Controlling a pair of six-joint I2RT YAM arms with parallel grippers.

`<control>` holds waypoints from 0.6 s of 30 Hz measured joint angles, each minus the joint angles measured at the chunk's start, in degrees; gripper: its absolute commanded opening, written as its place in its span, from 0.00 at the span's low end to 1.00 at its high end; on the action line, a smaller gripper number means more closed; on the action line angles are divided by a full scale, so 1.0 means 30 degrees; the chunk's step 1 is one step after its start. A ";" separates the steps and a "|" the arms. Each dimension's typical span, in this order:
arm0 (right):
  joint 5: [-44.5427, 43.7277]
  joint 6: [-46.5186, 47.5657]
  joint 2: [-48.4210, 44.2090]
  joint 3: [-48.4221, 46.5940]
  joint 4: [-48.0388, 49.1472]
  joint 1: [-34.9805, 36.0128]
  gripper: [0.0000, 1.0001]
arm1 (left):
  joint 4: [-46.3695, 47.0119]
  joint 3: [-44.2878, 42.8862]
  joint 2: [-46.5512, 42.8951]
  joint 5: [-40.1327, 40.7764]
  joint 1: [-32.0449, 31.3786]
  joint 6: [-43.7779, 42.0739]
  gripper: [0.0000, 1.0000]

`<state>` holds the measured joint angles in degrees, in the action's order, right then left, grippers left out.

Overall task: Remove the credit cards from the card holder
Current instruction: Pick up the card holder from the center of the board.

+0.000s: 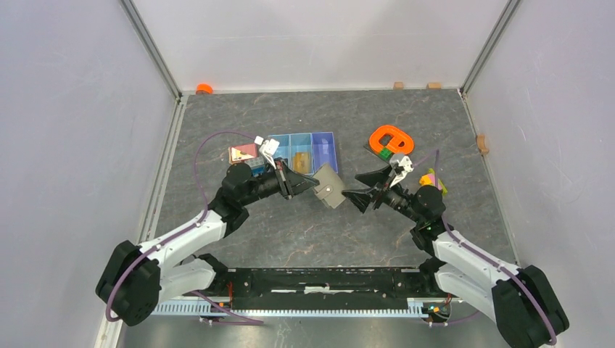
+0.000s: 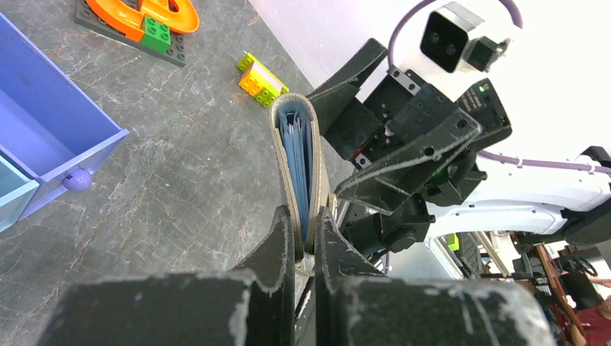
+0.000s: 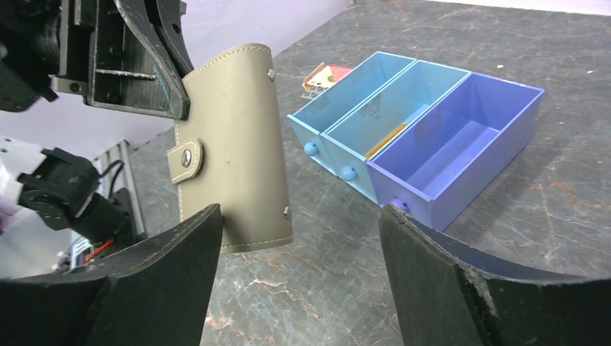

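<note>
The card holder (image 1: pixel 330 186) is a folded grey-taupe wallet held off the table at mid-table. My left gripper (image 1: pixel 310 184) is shut on its edge. In the left wrist view the holder (image 2: pixel 317 162) shows edge-on between my fingers (image 2: pixel 282 238), its blue inside visible. In the right wrist view the holder (image 3: pixel 230 144) hangs closed, its snap tab fastened. My right gripper (image 1: pixel 357 188) is open and empty, facing the holder from the right, a short gap away. The credit cards are hidden inside the holder.
A blue-and-purple three-compartment tray (image 1: pixel 304 150) stands behind the left gripper, also in the right wrist view (image 3: pixel 425 130). An orange ring toy on a plate (image 1: pixel 390 140) and small coloured bricks (image 1: pixel 432 178) lie at the right. A pinkish block (image 1: pixel 242 153) sits left of the tray.
</note>
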<state>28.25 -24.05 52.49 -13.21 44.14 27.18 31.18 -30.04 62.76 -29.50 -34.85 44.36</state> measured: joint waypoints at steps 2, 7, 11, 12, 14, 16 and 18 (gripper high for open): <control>0.0699 -0.0736 0.0313 0.0226 0.0889 -0.0415 0.74 | 0.0335 0.0328 -0.0255 0.0007 0.0000 0.0007 0.03; 0.2331 -0.2164 0.1421 0.0299 0.2878 -0.0605 0.58 | 0.1610 0.0772 -0.0444 -0.0284 0.0000 0.0036 0.04; 0.3497 -0.3140 0.2098 0.0313 0.4532 -0.0605 0.49 | 0.2871 0.1005 -0.0437 -0.0743 0.0000 0.0102 0.04; 0.3665 -0.3330 0.2208 0.0313 0.4860 -0.0605 0.47 | 0.3177 0.1056 -0.0437 -0.0852 0.0000 0.0117 0.04; 0.4109 -0.3818 0.2463 0.0342 0.5661 -0.0605 0.45 | 0.3490 0.1078 -0.0437 -0.0954 0.0000 0.0138 0.05; 0.4452 -0.4248 0.2718 0.0423 0.6455 -0.0612 0.50 | 0.3774 0.1078 -0.0437 -0.1158 0.0000 0.0255 0.05; 0.4758 -0.4692 0.2922 0.0525 0.7162 -0.0648 0.63 | 0.4029 0.1078 -0.0401 -0.1341 0.0000 0.0364 0.05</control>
<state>42.52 -38.13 61.25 -11.64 65.63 25.23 43.27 -26.81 61.56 -33.52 -34.85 45.45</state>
